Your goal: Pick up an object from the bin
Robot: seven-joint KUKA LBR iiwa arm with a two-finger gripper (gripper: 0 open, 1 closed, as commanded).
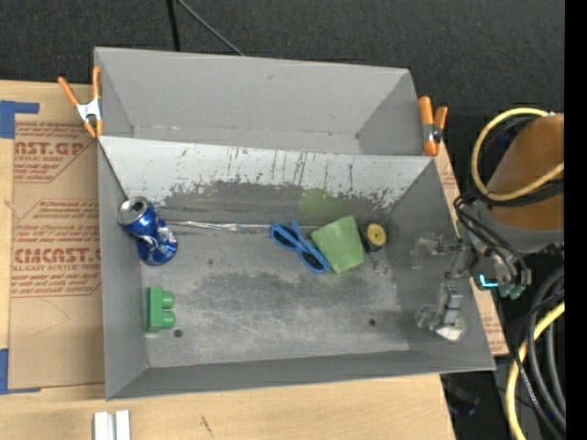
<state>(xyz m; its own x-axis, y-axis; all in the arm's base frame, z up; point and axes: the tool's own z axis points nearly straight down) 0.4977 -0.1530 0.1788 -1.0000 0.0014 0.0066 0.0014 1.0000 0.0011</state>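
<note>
Spread, empty gripper [439, 283] near the right wall
Closing here risks scraping the bin [275, 108] and catching nothing; the green cup [337, 244] lies well left

One camera looks down into the whole grey metal bin [248, 108] from the 6 o'clock side. The arm [525, 177] enters at 3 o'clock.

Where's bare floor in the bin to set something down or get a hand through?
Biggest bare patch: front of the bin floor, between the green block and the pincer, in front of the blue scissors. Smaller one between the blue can and the scissors. Crowded centre-right: scissors, green cup and yellow disc bunch together.
</note>
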